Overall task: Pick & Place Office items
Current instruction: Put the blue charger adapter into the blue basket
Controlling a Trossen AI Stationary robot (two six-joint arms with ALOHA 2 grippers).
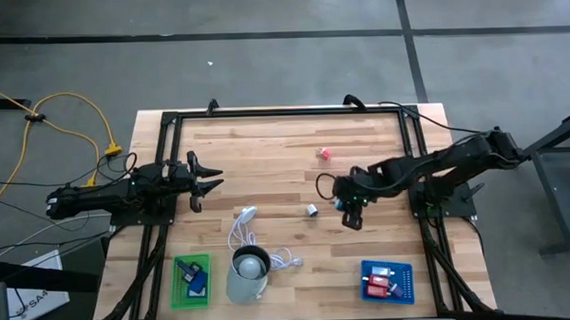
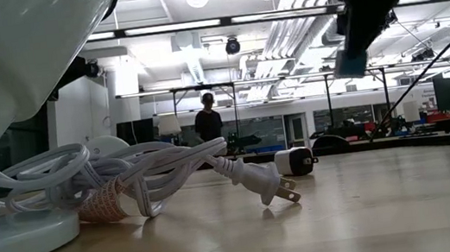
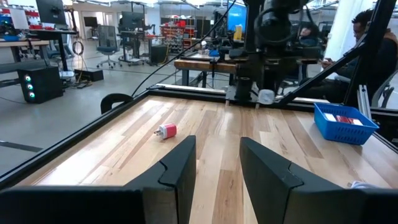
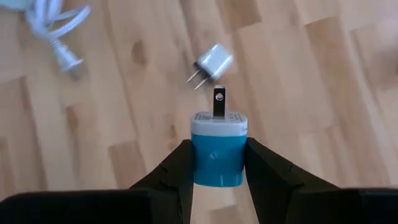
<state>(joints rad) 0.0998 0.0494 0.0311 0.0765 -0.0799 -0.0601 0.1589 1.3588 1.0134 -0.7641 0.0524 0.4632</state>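
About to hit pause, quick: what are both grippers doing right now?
Left gripper: open, empty.
Right gripper: jaws shut on the blue charger block.

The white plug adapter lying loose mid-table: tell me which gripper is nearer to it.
Right. The right gripper, shut on a blue adapter, hangs just beside the white adapter; the left gripper waits farther off, across the table.

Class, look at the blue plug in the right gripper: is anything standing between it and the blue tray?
Nothing visible. The right gripper holds the blue plug above bare table; the blue tray lies close by, with only bare wood between.
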